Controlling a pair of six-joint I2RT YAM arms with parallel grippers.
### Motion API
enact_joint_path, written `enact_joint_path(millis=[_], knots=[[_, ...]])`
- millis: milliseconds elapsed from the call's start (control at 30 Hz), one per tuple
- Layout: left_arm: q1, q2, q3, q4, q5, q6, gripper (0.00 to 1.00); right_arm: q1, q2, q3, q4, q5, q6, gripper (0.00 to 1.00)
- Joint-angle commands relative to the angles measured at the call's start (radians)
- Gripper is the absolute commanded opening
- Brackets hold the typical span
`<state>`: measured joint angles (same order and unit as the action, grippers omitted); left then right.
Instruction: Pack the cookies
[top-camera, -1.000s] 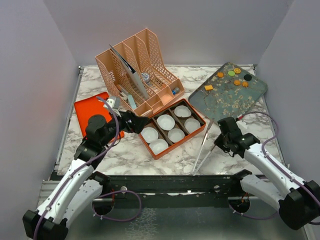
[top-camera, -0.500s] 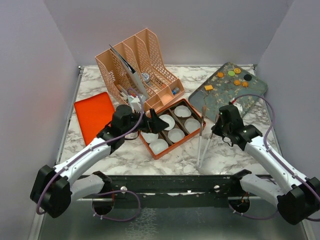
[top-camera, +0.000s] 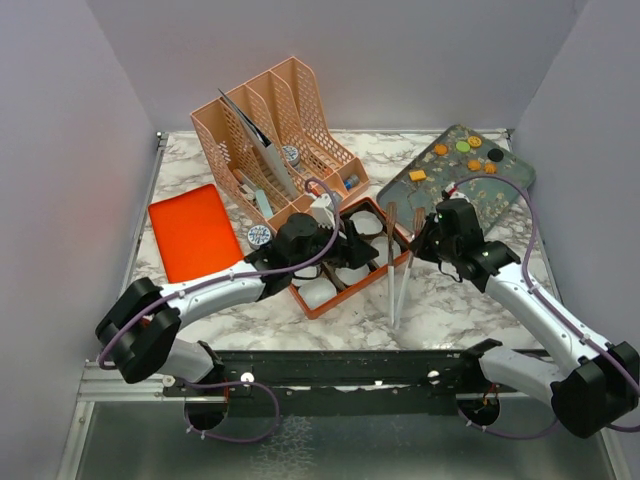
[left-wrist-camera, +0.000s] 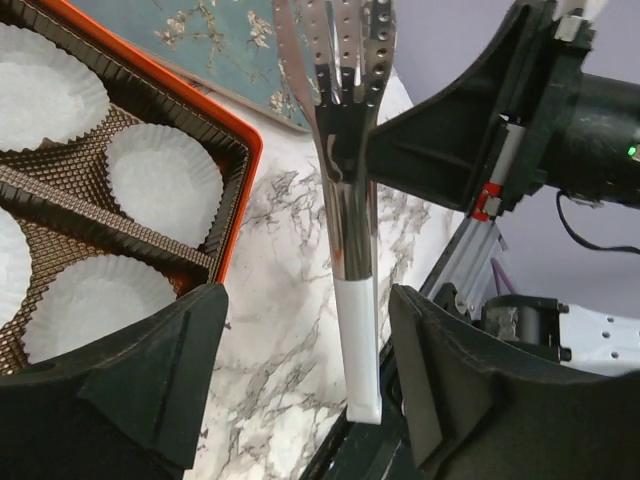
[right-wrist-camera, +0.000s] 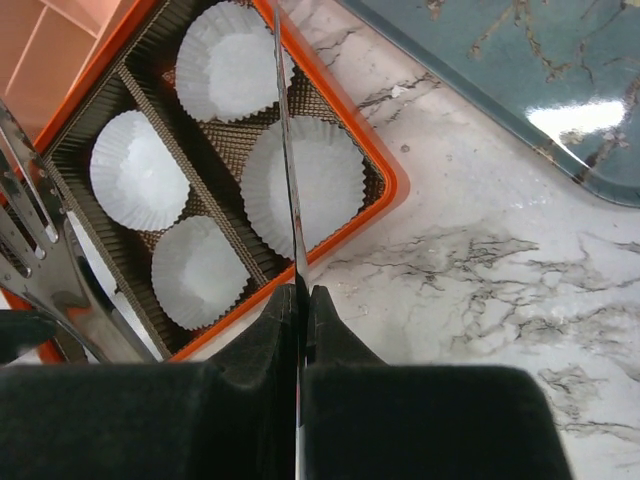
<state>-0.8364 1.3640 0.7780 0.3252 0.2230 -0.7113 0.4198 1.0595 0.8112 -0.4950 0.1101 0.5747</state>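
Observation:
The cookies (top-camera: 466, 155) lie at the far end of a teal flowered tray (top-camera: 500, 195): orange rounds, a yellow-orange square, a green round and a black round. My right gripper (top-camera: 428, 238) is shut on one arm of the metal tongs (top-camera: 398, 275), which hang tilted beside the orange box (top-camera: 320, 308). The right wrist view shows the jaws (right-wrist-camera: 300, 295) pinching that thin arm (right-wrist-camera: 288, 150) above the white paper cups (right-wrist-camera: 300, 180). My left gripper (top-camera: 365, 245) is open over the box. In the left wrist view its fingers (left-wrist-camera: 150, 380) flank the tongs' white end (left-wrist-camera: 360, 340) without touching.
A peach desk organizer (top-camera: 275, 140) stands at the back. An orange lid (top-camera: 195, 230) lies at the left, with a round blue-and-white tin (top-camera: 260, 235) next to it. The black frame rail (top-camera: 340, 365) runs along the near edge.
My left arm has swung right across the box to the tongs. My right gripper has raised the tongs and carried them back and left, towards the box.

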Motion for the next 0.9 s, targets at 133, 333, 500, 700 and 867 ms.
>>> enact_joint_path(millis=[133, 333, 500, 700, 867], knots=[[-0.047, 0.126, 0.091, 0.155, -0.095, -0.085, 0.66, 0.005, -0.014, -0.007, 0.129, -0.103, -0.022, 0.00], [-0.058, 0.184, 0.125, 0.187, -0.110, -0.108, 0.61, 0.005, -0.004, -0.013, 0.170, -0.157, -0.027, 0.00], [-0.058, 0.199, 0.120, 0.215, -0.130, -0.130, 0.53, 0.005, -0.008, -0.026, 0.206, -0.185, -0.029, 0.00], [-0.059, 0.208, 0.119, 0.230, -0.146, -0.138, 0.39, 0.005, -0.012, -0.046, 0.237, -0.203, -0.042, 0.00], [-0.058, 0.207, 0.104, 0.237, -0.166, -0.191, 0.17, 0.005, -0.021, -0.059, 0.264, -0.211, -0.038, 0.02]])
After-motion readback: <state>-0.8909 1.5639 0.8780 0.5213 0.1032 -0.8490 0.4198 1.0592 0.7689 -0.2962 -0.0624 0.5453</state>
